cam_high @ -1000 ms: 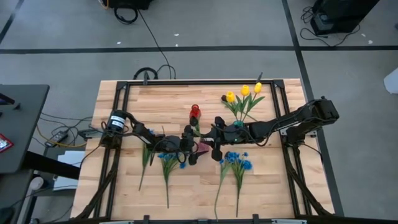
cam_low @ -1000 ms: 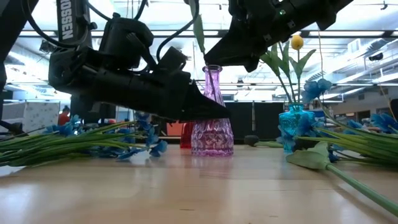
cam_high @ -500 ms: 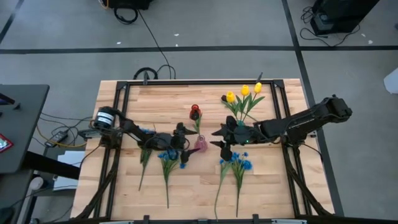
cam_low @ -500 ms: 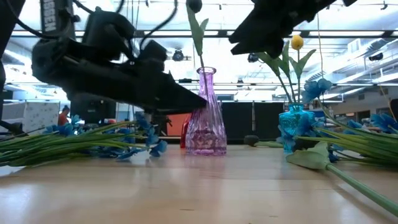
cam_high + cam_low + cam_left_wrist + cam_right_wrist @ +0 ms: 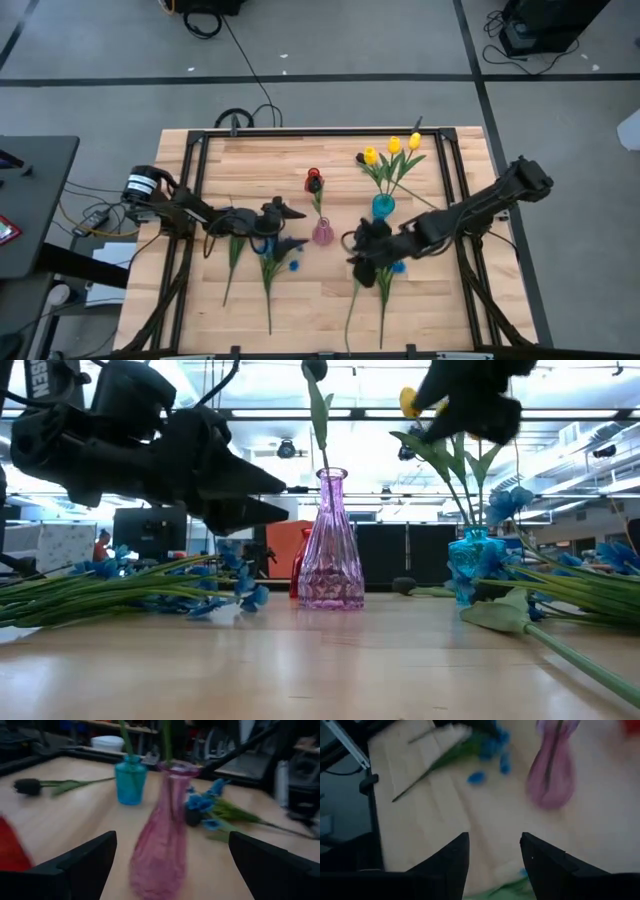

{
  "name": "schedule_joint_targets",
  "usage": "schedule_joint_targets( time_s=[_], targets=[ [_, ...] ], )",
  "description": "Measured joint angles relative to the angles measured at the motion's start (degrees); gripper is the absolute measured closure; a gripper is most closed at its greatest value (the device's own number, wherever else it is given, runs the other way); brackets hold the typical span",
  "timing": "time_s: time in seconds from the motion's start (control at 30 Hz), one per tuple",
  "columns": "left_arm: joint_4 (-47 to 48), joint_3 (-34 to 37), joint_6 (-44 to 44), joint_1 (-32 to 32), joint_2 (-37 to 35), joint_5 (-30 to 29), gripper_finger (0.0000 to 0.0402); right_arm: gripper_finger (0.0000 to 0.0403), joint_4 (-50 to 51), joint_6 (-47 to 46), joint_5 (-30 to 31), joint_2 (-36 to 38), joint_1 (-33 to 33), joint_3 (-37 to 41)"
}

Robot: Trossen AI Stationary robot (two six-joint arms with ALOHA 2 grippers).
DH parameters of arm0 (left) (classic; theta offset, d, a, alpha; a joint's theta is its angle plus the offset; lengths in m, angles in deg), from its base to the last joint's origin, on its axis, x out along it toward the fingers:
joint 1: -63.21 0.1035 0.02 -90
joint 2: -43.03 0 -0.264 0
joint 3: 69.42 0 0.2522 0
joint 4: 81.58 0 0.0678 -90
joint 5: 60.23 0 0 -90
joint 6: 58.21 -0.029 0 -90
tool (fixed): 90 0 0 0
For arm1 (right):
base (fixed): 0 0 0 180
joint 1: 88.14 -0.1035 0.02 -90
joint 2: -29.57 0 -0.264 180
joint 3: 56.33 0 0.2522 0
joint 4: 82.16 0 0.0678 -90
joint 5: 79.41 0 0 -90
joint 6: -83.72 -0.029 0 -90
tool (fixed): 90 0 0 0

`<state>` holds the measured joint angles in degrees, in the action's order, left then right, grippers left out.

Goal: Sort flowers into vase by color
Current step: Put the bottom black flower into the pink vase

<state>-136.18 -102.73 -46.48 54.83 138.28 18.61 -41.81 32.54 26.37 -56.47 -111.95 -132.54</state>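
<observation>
A pink glass vase stands mid-table with one dark tulip upright in it. Behind it stands a red vase. A teal vase holds yellow tulips. Another dark tulip lies on the table beyond the teal vase. Blue flowers lie at the left and at the right. My left gripper stands open just left of the pink vase, apart from it. My right gripper hovers open above the right blue flowers with nothing between its fingers.
The black frame rails run along the table's edges. Long green stems reach toward the near edge. Bare wood lies between the two blue bunches, near the front.
My left gripper has drawn back from the pink vase toward the table's left edge, rising a little and staying open. My right gripper has left the top of the pink vase and swung toward the near right, over the blue flowers, turning its wrist. The dark tulip stays upright in the vase.
</observation>
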Motion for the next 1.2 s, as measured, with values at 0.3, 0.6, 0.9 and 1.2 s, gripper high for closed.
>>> schedule_joint_targets(
  time_s=[0.3, 0.6, 0.9, 1.2],
  targets=[
    [0.47, 0.77, 5.24, -0.26, -0.07, 9.2, 0.001, 0.0241, 12.95, -25.65, -9.38, -17.06, -3.88, -12.59],
    [0.49, 0.77, 4.96, -1.09, -0.05, 16.63, 0.001, 0.0295, 28.37, -41.7, -11.7, -28.58, -6.79, -26.19],
    [1.3, 0.77, 4.52, -1.09, -0.05, 17.94, 0.001, 0.0304, 27.93, -46.72, -12.57, -33.12, -7.65, -27.88],
    [3.31, 0.75, 3.71, -1.09, -0.01, 18.15, 0.001, 0.024, 28.76, -53.86, -14.77, -36.16, -6.94, -27.81]
  ],
)
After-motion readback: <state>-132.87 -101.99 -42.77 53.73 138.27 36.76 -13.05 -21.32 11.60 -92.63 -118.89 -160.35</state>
